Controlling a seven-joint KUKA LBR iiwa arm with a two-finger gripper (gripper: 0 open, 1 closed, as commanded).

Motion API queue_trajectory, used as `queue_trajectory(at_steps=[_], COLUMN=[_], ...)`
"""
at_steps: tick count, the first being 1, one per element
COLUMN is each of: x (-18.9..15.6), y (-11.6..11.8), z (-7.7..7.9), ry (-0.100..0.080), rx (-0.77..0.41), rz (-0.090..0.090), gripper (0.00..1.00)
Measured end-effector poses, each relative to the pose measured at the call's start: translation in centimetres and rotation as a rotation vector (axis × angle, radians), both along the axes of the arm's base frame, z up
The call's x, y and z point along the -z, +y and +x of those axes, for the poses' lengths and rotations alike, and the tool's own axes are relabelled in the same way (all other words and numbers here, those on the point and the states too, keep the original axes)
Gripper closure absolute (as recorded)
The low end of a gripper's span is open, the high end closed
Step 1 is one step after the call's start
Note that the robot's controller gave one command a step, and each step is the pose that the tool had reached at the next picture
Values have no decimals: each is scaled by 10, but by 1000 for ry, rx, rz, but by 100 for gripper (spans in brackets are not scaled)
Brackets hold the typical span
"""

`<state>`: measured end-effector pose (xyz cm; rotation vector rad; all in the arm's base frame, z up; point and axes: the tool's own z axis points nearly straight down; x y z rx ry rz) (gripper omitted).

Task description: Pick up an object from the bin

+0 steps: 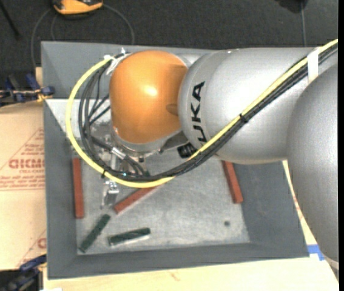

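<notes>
Left of centre on the bin's floor, a flat reddish-brown stick (132,202) lies at a slant, its lower end pointing to the lower left and its upper end running under the robot's looped cables (77,139). The metallic end effector (109,196) hangs just beside that lower end, to its left; whether it is wide or narrow cannot be told, and nothing can be seen held in it.

Below it, in the lower left of the frame, two dark green sticks lie near each other: one slanted (95,231), the other almost level (130,237). A second reddish-brown strip (77,190) lies upright along the left wall, and a third (233,182) lies right of centre, slightly tilted.

The floor looks matt, pale grey and speckled, and the grey metal bin (159,260) has sloping walls. Above the end effector sits a smooth, glossy orange dome cover (144,96), joined to the rounded silver arm (250,108) that enters from the right.
</notes>
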<state>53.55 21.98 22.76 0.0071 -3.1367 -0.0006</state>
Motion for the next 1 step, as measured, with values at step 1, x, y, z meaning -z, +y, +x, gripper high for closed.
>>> queue_trajectory(at_steps=[1], x=[-4], y=[-1], z=[2], ry=[-8], rx=[4], rz=[2], gripper=[0])
